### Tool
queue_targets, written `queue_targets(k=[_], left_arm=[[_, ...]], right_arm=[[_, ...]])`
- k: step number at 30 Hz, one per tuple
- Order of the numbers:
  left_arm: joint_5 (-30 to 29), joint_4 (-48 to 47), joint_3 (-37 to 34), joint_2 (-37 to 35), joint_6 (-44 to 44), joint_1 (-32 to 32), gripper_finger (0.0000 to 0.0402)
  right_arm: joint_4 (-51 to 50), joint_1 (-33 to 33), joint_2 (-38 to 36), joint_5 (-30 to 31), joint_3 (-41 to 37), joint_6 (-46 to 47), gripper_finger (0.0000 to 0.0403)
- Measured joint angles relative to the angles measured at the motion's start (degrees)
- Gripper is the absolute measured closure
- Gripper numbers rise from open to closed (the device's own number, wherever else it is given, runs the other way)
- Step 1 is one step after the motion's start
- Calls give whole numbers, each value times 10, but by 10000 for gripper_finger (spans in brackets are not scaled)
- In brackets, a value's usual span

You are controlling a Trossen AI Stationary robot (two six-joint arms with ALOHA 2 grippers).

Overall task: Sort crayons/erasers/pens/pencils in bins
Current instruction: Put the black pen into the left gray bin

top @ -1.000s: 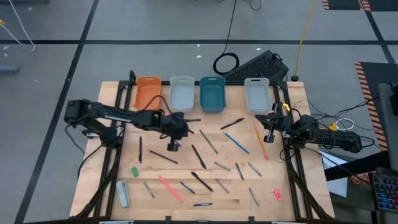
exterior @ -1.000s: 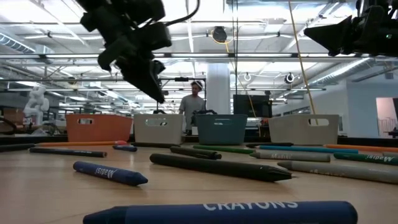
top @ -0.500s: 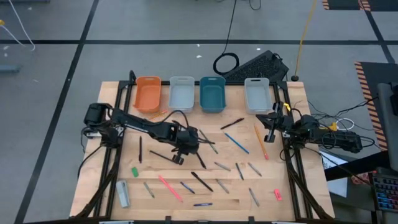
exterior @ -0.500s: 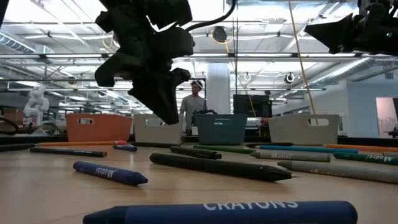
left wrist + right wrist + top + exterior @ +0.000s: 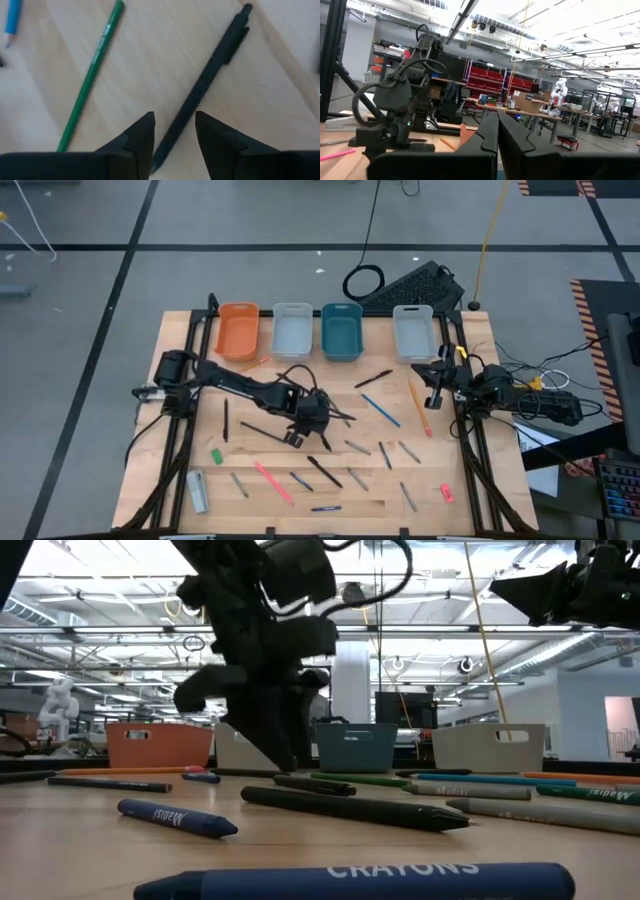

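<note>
From above, the left gripper (image 5: 312,416) reaches to the middle of the table (image 5: 180,350), well in front of the four bins (image 5: 340,332). The right gripper (image 5: 436,385) waits near the table's right edge.

From table height, the left gripper (image 5: 285,755) is down low, almost at the wood.

In the left wrist view, its fingers (image 5: 142,137) are a little apart, with a black pen (image 5: 200,90) lying between them, not gripped. A green pencil (image 5: 92,75) lies off to the side.

In the right wrist view, the right gripper's fingers (image 5: 490,132) are pressed together and hold nothing.

Green pencil (image 5: 92,75) clear of pen (image 5: 202,85).
</note>
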Motion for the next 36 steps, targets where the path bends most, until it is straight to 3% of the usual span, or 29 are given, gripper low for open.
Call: queue_targets(k=[12,24,36], left_arm=[[21,-29,1,17,7,12,256],[30,-105,2,15,-9,18,327],[40,-111,0,15,-68,21,329]], right_arm=[[1,0,3,-1,0,4,403],[1,0,3,-1,0,4,403],[1,0,3,-1,0,4,403]])
